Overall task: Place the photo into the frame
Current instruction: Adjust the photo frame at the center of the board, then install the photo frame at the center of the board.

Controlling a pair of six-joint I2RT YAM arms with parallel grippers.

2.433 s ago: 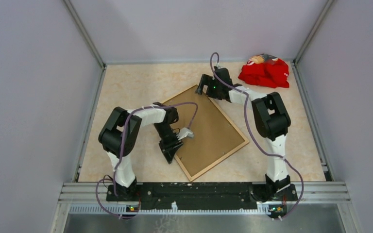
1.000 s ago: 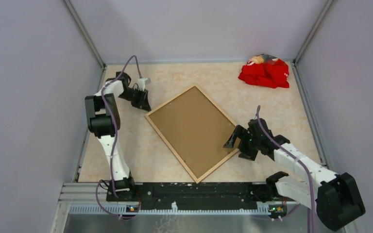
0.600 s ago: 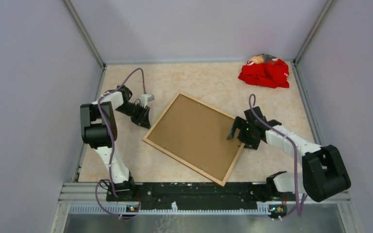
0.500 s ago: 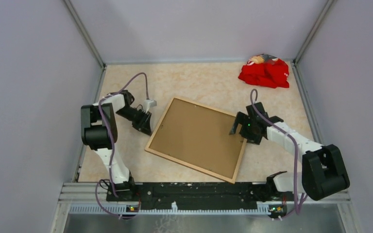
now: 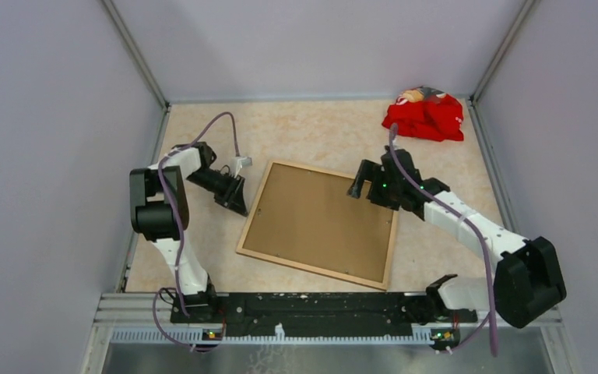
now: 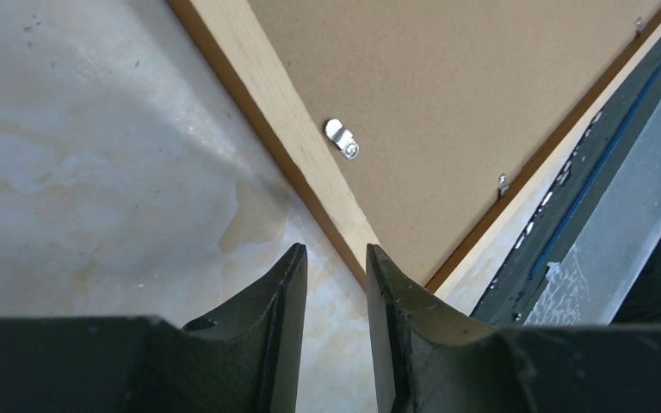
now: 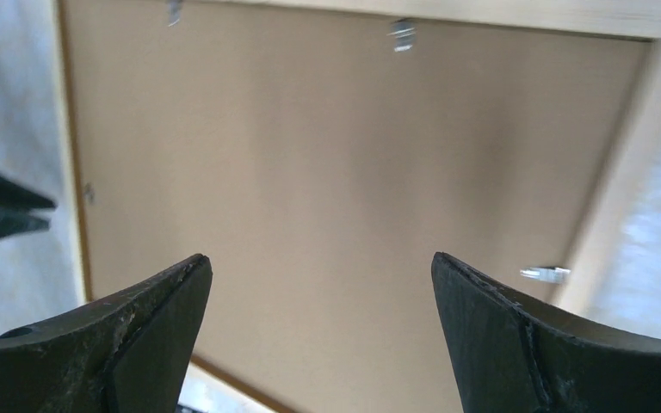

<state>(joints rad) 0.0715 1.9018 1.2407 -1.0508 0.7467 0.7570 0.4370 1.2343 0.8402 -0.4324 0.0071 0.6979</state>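
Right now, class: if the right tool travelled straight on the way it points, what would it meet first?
Most likely the brown backing board inside the frame; the right tool hangs open over it, height unclear.

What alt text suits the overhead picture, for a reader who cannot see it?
A wooden picture frame lies back up on a beige table. The robot's left hand is by the frame's left edge; the right hand, wide open, hangs over the far right corner. A red cloth lies far right.

The top camera is looking down at the whole frame (image 5: 255, 206); both wrist cameras are viewing its back closely.
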